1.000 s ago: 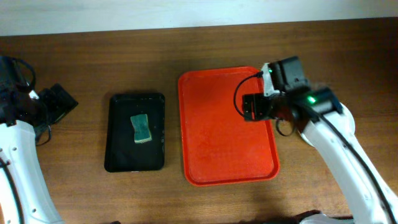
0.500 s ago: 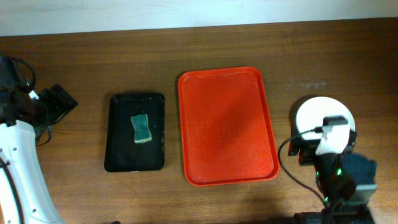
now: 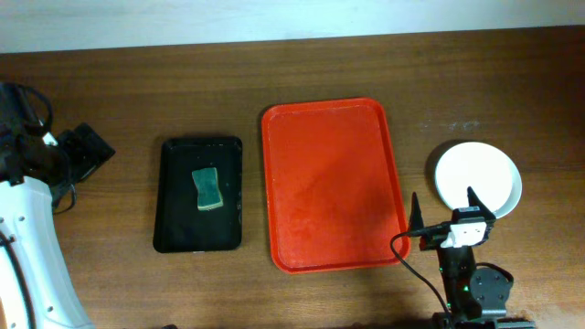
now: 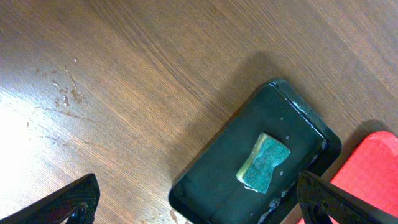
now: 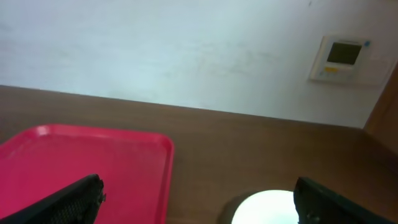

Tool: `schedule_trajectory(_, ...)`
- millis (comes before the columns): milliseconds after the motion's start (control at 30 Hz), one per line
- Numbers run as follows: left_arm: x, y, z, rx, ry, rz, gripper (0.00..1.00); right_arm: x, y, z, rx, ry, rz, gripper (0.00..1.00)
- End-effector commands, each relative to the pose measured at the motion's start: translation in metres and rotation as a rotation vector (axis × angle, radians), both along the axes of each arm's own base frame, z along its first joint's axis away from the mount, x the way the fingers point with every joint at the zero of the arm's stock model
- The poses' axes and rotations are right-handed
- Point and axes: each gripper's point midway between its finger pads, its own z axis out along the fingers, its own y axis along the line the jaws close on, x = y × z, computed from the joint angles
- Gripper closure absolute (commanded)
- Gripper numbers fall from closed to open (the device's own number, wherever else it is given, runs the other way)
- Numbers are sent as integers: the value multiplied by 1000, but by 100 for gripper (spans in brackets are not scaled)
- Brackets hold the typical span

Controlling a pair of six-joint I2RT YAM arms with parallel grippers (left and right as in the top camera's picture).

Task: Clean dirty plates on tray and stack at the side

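The red tray [image 3: 334,183] lies in the middle of the table with nothing on it. To its right, a white round plate [image 3: 477,176] rests on the wood; its face shows no smear, and I cannot tell whether others lie under it. My right gripper [image 3: 443,206] stands open near the front edge, between tray and plate, holding nothing. In the right wrist view the gripper [image 5: 199,190] looks past the tray's corner [image 5: 81,165] and the plate's rim [image 5: 267,211]. My left gripper [image 4: 199,193] is open, high above the table, left of the black tray.
A smaller black tray [image 3: 198,194] sits left of the red one and carries a green sponge [image 3: 208,188], also visible as the sponge [image 4: 264,163] from the left wrist. The left arm [image 3: 55,160] rests at the table's left edge. A wall rises behind the table.
My right arm has pulled back from over the red tray's right side to the front right of the table, uncovering the white plate. The left arm has not moved.
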Motion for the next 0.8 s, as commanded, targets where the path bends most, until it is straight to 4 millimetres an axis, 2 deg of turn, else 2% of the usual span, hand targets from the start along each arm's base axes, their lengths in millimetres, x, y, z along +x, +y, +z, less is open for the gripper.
schedule_trajectory(0,-1,1,4,4,-13,7,1,0,-2,-4,-6,12,-10,2)
schedule_trajectory(100,-1,1,4,4,-13,7,1,-1,-2,-22,-1,85,-10,2)
schedule_trajectory(633,-1,0,4,5,-14,4,0,-1,-2,-22,-1,84,-10,2)
schedule_trajectory(767,-11,-1,15,64,-51,6,1,-1,-2,-22,-1,84,-10,2)
